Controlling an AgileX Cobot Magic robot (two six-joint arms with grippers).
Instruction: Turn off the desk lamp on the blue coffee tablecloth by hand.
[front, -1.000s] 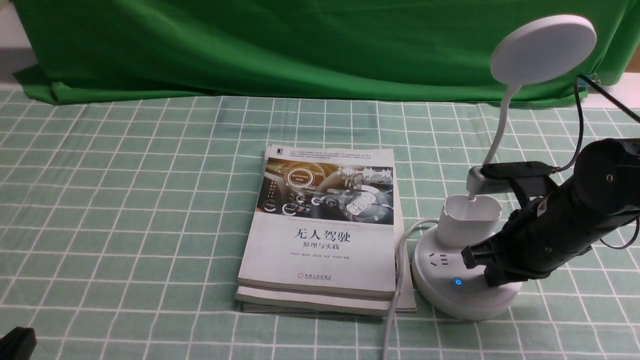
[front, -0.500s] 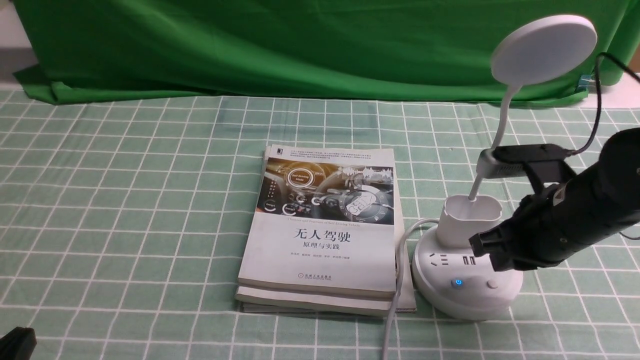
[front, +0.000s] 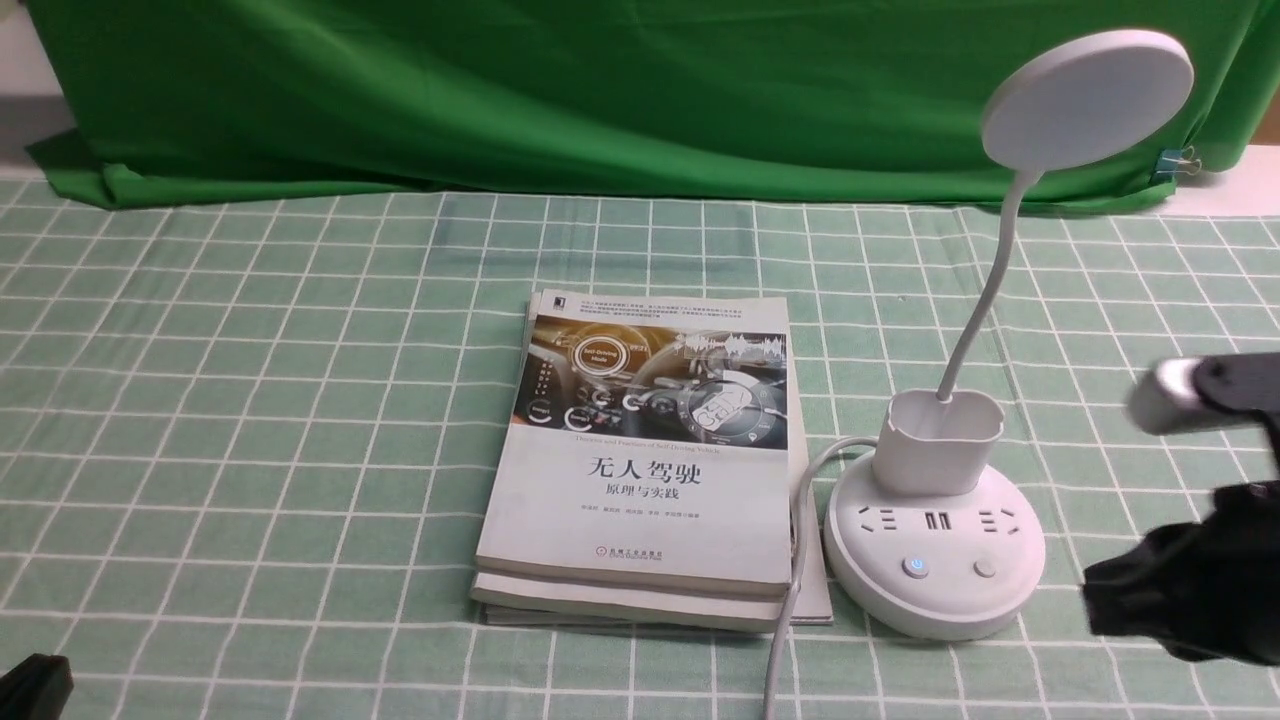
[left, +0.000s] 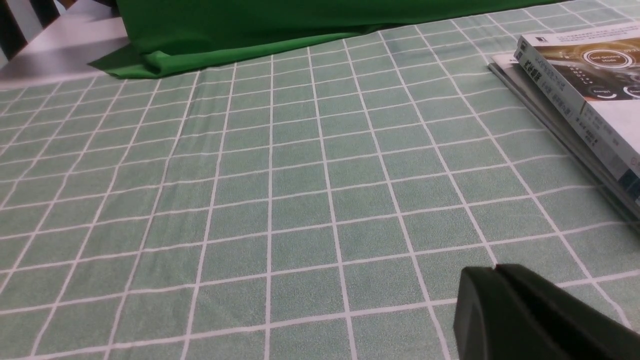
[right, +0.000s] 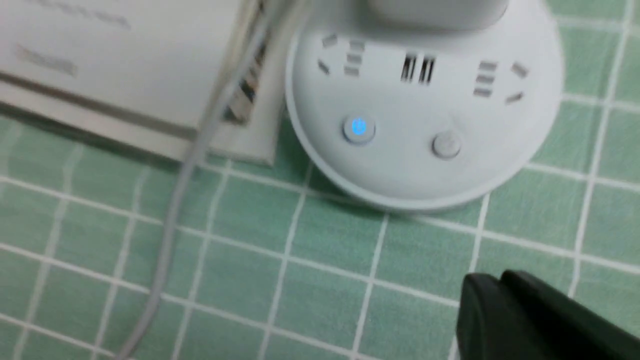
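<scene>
White round-headed desk lamp on pale green white-gridded cloth, R of books. Black R gripper & black L gripper: jaws together, empty. Risk: R arm swinging back low clips lamp base, tips it.

Lamp: on cloth, at 3 o'clock of books
Books: on cloth, at 9 o'clock of lamp
Curtain: at 12 o'clock, behind books
</scene>
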